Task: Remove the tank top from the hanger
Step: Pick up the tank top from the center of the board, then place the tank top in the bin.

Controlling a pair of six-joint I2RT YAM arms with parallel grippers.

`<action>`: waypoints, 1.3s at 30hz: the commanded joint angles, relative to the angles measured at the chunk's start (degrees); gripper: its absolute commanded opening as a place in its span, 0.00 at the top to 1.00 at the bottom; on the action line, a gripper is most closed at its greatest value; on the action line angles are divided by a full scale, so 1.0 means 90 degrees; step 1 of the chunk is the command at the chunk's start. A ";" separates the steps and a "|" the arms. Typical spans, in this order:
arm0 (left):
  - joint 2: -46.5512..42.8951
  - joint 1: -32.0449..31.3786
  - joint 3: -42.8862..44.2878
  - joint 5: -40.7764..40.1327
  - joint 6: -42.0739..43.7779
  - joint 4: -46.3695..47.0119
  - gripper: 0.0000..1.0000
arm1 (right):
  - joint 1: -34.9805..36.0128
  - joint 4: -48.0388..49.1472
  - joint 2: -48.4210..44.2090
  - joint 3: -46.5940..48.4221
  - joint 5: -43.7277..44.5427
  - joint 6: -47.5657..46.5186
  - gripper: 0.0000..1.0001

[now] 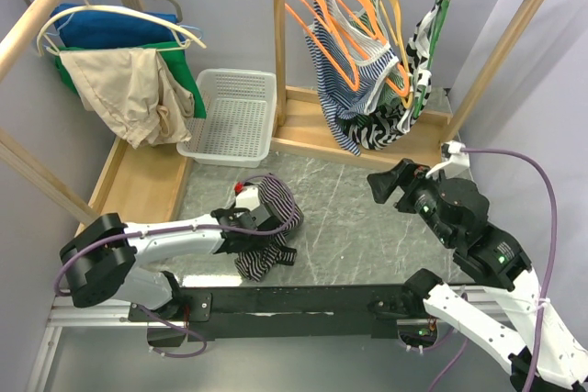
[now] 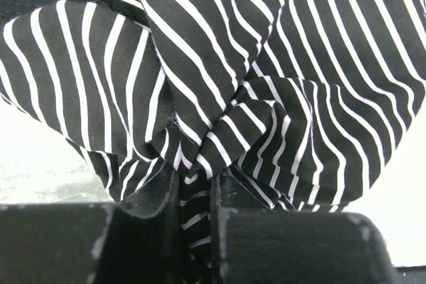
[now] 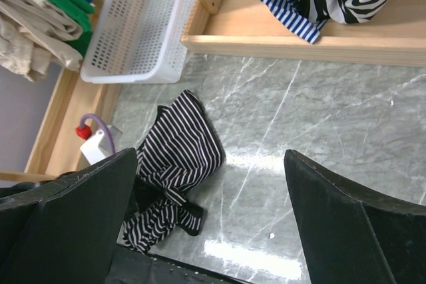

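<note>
We see the left gripper pinched narrow on the striped tank top, which lies bunched on the table at its fingers. A white basket stands beyond it. The right gripper gapes wide, well apart, with marble showing between the two.

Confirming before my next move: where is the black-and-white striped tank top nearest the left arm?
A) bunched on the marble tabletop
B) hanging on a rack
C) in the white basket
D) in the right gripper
A: the tank top lies bunched on the marble tabletop, its fabric pinched by the left gripper.
</note>
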 commanded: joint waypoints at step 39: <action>0.4729 0.4612 0.8742 0.1110 0.4868 -0.0834 0.99 | 0.0008 0.0077 -0.0038 0.0137 -0.0109 0.0090 0.01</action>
